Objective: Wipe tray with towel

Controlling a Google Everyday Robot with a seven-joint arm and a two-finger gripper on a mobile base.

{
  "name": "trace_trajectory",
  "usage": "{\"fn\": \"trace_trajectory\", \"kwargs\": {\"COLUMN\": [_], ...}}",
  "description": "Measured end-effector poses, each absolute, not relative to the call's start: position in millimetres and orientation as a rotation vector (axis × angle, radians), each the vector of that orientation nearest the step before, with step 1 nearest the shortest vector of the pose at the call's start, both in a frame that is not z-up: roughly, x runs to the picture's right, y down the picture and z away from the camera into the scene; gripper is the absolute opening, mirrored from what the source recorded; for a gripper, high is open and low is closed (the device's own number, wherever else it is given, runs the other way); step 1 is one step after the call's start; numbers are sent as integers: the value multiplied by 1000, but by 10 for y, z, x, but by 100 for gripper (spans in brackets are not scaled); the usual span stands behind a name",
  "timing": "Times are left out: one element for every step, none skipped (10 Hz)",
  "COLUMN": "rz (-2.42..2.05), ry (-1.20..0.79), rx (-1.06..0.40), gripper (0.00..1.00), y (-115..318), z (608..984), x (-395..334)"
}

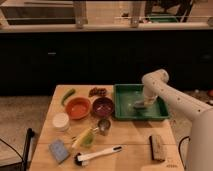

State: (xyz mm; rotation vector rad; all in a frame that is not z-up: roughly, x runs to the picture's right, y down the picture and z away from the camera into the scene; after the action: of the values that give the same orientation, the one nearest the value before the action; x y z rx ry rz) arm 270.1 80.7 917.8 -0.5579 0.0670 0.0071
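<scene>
A green tray [125,113] sits on the right part of the wooden table [130,137]. My white arm comes in from the right and reaches down into the tray. My gripper [141,103] is low inside the tray, right of its middle, on a dark grey towel [137,105] that lies on the tray floor. The towel is partly hidden under the gripper.
Left of the tray stand a dark red bowl [103,106], an orange bowl [78,107], a small metal cup [104,125], a white container [61,121] and a green pepper [68,95]. A white-handled brush [98,154], a blue sponge [59,150] and a brown block [158,147] lie along the front.
</scene>
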Motion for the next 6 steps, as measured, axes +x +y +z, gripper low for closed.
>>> {"fn": "trace_trajectory", "kwargs": {"rz": [4,-14,-35,-72,-103,-133], "ry": [69,70,71,57,44,32], "rx": [-561,-568,-574,-583,-588,-594], "gripper": [0,0,0,0,0,0], "y": [764,767,785,814,850,914], "z": [9230,9269,9287,9305,9280,9240], "x": [2645,2593,2537,2392,2313,2260]}}
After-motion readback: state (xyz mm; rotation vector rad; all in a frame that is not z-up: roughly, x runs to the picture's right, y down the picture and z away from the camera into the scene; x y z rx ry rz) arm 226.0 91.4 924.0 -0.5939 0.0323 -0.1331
